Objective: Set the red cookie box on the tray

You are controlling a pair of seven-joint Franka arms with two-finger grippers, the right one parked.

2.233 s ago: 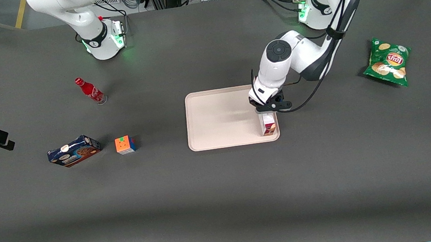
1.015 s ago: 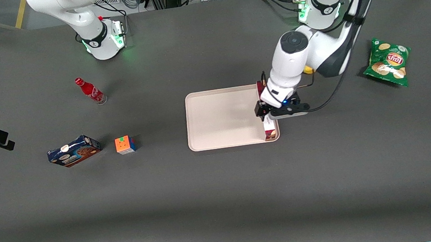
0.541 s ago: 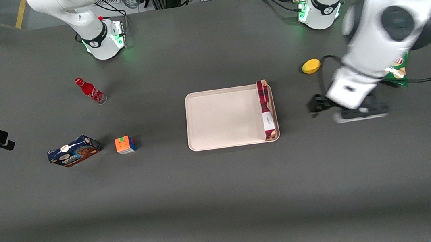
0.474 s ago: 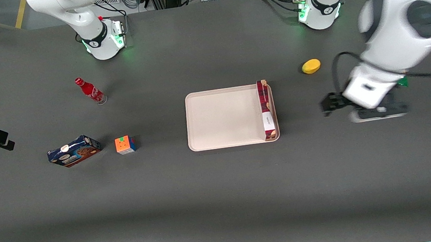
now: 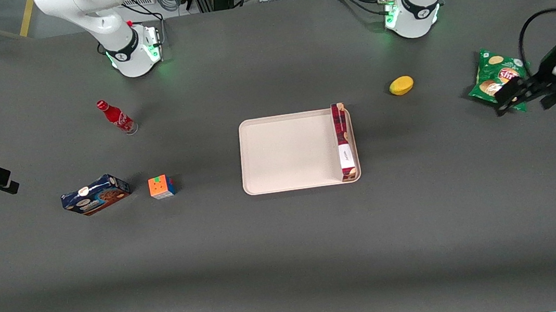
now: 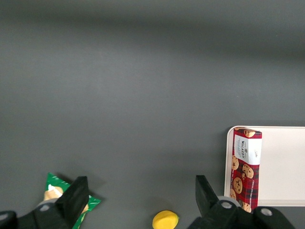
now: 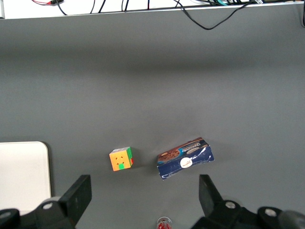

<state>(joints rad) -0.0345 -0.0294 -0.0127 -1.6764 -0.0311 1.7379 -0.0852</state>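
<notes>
The working arm reaches out at its own end of the surface (image 5: pixel 424 244), its gripper (image 5: pixel 519 94) held above the green chip bag (image 5: pixel 496 76) with fingers (image 6: pixel 76 198) spread wide and nothing between them. The red cookie box (image 5: pixel 343 140) lies well apart from it toward the parked arm's end, flat in the tray (image 5: pixel 282 150) along the short rim nearest the working arm. It is long and narrow, dark red plaid with a white label panel and cookie pictures.

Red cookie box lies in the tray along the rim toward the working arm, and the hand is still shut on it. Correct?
Not quite. The red cookie box does lie in the tray along that rim, but the front view shows the hand open, away over the chip bag.
</notes>
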